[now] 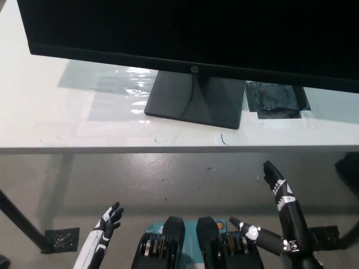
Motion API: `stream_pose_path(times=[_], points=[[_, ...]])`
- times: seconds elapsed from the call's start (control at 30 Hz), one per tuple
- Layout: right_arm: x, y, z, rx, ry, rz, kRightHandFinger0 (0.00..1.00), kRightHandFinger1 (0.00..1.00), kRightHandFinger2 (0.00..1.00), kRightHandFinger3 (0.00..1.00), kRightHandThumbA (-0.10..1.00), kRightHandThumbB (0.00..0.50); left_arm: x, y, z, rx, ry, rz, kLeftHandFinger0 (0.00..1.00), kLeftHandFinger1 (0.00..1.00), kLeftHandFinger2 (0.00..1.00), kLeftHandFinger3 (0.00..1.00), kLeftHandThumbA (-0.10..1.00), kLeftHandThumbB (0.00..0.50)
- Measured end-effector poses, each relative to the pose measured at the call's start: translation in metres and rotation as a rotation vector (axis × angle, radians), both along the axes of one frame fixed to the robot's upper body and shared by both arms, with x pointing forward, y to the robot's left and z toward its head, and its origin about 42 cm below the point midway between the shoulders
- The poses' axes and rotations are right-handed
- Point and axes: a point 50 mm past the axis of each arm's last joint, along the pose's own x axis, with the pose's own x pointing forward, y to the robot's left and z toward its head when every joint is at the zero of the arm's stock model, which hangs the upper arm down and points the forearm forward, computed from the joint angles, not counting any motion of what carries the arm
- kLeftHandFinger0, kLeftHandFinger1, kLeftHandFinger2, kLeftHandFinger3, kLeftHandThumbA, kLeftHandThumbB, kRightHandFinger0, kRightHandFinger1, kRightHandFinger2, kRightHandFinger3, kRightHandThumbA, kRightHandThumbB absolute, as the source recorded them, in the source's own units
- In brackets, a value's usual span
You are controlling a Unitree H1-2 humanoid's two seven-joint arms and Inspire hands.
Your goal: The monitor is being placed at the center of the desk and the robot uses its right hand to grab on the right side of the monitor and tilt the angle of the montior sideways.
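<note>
While black right hand (279, 188) points up, spread, empty | black flat-panel monitor (190, 33) edge beyond fingertips, ungrabbed | white left hand (106, 221) low, spread, idle

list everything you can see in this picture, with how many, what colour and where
monitor: one, black, across the top, on the desk
monitor stand: one, dark grey, flat base at the desk's middle
desk: one, white, upper half
black patch: one, black, on the desk right of the stand
clear film: one, shiny, on the desk left of the stand
floor: grey, below the desk edge
left hand: one, white with dark fingers, lower left, open, resting low
right hand: one, black, lower right, open, below the desk edge, touching nothing
</note>
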Motion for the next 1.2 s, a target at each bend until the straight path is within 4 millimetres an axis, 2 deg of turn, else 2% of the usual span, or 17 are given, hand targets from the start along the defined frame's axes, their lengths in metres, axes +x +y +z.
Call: stream_pose_path(times=[0.17,0.2,0.3,0.47,0.73,1.2], points=[[0.003,-0.003,0.001,0.083,0.043,0.004,1.00,1.00,1.00,1.00,1.00,0.423,0.000,0.000,0.000,0.001,0.001,0.000,1.00,1.00,1.00,1.00,1.00,0.358],[0.003,-0.004,0.001,0.100,0.054,0.002,1.00,1.00,1.00,1.00,1.00,0.410,0.000,0.000,0.000,0.002,0.001,-0.001,1.00,1.00,1.00,1.00,1.00,0.364],[0.008,-0.007,0.001,0.157,0.085,-0.010,1.00,1.00,1.00,1.00,1.00,0.414,0.000,0.000,0.000,0.002,0.002,-0.001,1.00,1.00,1.00,1.00,1.00,0.372],[0.022,-0.009,0.008,0.253,0.115,-0.015,1.00,1.00,1.00,1.00,1.00,0.413,0.000,0.000,-0.001,0.003,0.003,-0.001,1.00,1.00,1.00,1.00,1.00,0.352],[0.049,-0.005,0.025,0.437,0.152,-0.006,1.00,1.00,1.00,1.00,1.00,0.425,0.000,0.000,-0.001,0.003,0.003,-0.001,1.00,1.00,1.00,1.00,1.00,0.353],[0.081,-0.003,0.045,0.765,0.228,0.038,1.00,1.00,1.00,1.00,1.00,0.401,0.000,0.000,-0.001,0.004,0.003,-0.003,1.00,1.00,1.00,1.00,1.00,0.343]])
